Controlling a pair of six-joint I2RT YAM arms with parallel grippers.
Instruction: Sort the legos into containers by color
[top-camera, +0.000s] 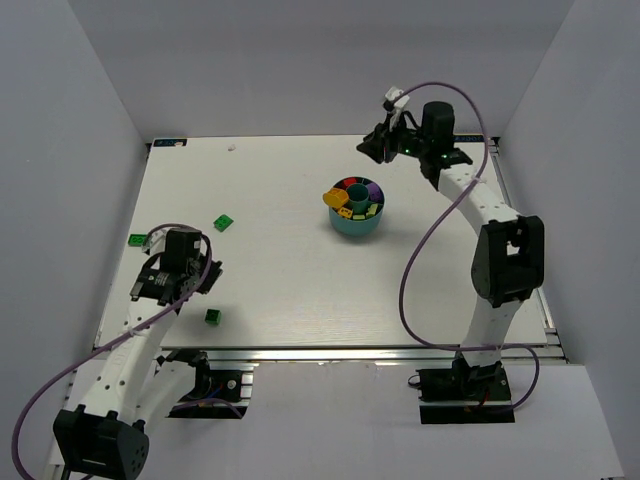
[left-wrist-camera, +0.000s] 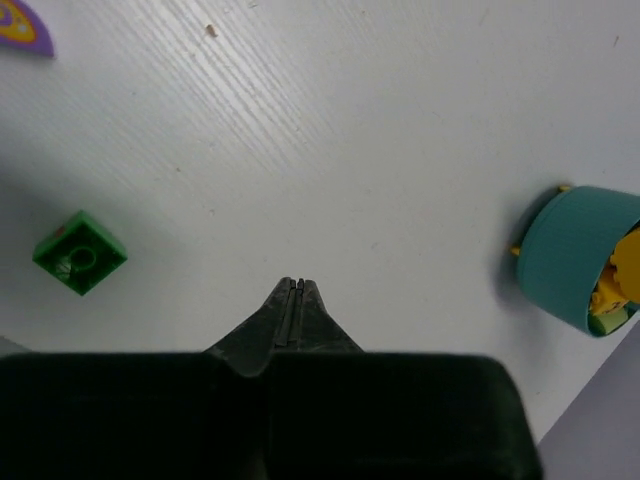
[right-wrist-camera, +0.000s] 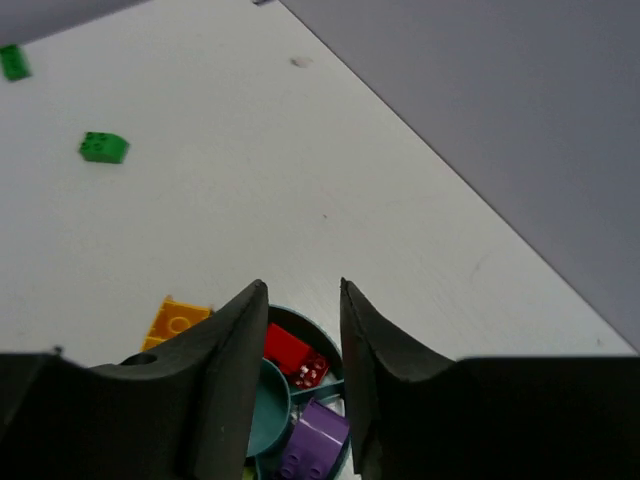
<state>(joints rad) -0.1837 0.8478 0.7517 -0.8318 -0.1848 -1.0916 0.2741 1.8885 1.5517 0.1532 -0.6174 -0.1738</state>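
The right claw (right-wrist-camera: 302, 292) hangs above the teal dish (top-camera: 356, 228). In its wrist view the two dark fingers (right-wrist-camera: 235, 360) cover most of the dish, so only a strip of compartments shows in the gap. The jaws stand moderately apart with nothing between them.

In that gap a red brick (right-wrist-camera: 286, 348) and a clear-red studded piece (right-wrist-camera: 312, 372) lie in one wedge. A purple brick (right-wrist-camera: 316, 436) sits in the wedge nearer the camera. Part of the round centre well (right-wrist-camera: 266, 405) also shows, but its contents cannot be made out. A yellow-orange brick (right-wrist-camera: 178, 322) pokes out just left of the left finger, at the dish's rim. Whether it rests in a wedge or on the wall is unclear. From above, the wedges show red, purple, yellow and lime-green patches, too small to count.

Well ahead and to the left of this claw lie a nearer green brick (right-wrist-camera: 103, 148) and a farther green brick (right-wrist-camera: 14, 62), the latter clipped by the frame edge.

The left claw (left-wrist-camera: 297, 288) is pinched fully closed on nothing, above the white table (left-wrist-camera: 350, 120). A square green brick (left-wrist-camera: 80, 253) lies on the table to its left, apart from it. The dish sits well off to its right, cut by the frame edge. A purple shape (left-wrist-camera: 22, 25) with yellow markings is clipped by the far-left corner, and the markings are too blurred to read.
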